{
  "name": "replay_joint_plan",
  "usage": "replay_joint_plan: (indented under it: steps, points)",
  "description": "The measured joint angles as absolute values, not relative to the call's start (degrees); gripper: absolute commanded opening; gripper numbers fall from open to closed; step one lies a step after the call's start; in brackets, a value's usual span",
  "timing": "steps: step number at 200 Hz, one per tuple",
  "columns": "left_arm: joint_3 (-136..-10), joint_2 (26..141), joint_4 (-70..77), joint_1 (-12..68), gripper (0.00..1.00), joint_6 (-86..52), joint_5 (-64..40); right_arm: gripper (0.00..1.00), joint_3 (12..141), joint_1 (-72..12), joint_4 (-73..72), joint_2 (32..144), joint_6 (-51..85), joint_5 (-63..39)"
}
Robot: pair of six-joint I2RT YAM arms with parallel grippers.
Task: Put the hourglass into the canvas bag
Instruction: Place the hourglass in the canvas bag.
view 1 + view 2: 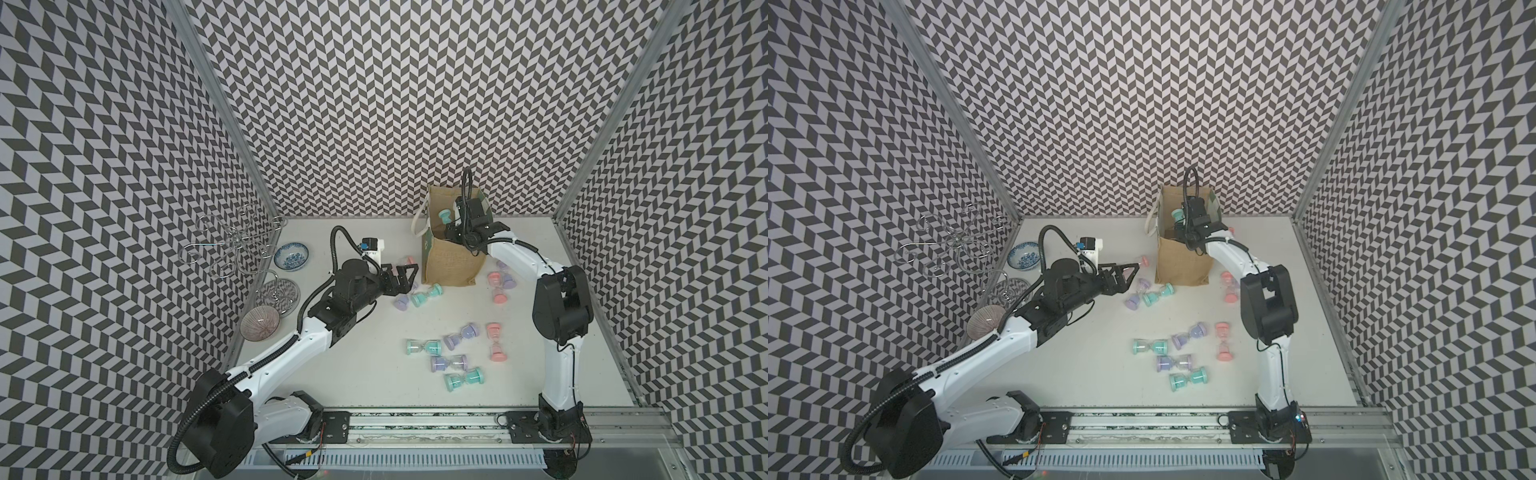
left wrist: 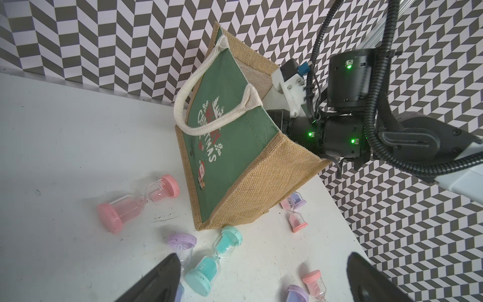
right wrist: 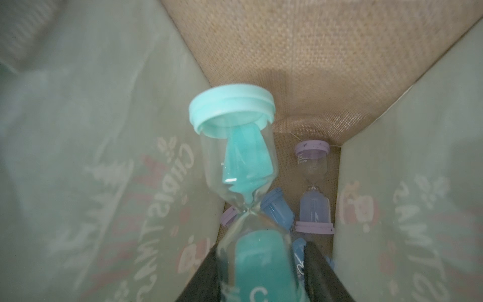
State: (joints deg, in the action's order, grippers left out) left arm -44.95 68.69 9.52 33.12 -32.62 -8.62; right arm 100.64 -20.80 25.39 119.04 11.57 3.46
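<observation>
Right gripper point(image 3: 261, 269): we clamp the teal hourglass point(image 3: 236, 162) by its near bulb.
Canvas bag point(image 3: 313, 65): walls surround our jaws (purple hourglass point(image 3: 313, 193) lies below).
Release: we lower slightly, then open gently.

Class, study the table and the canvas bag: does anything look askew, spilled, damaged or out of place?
Nothing looks broken or spilled. The loose hourglasses lie scattered on their sides across the table, none clearly standing. The canvas bag stands upright, one rope handle flopping outward over its side.
</observation>
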Motion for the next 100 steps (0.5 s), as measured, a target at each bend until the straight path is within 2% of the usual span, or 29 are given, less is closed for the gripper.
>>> replay_joint_plan:
  steps: [100]
  points:
    - [-44.9,69.1,11.1,33.1,0.99,-33.1,-7.6,0.43,95.4,-20.7,23.8,121.6,14.0,2.7]
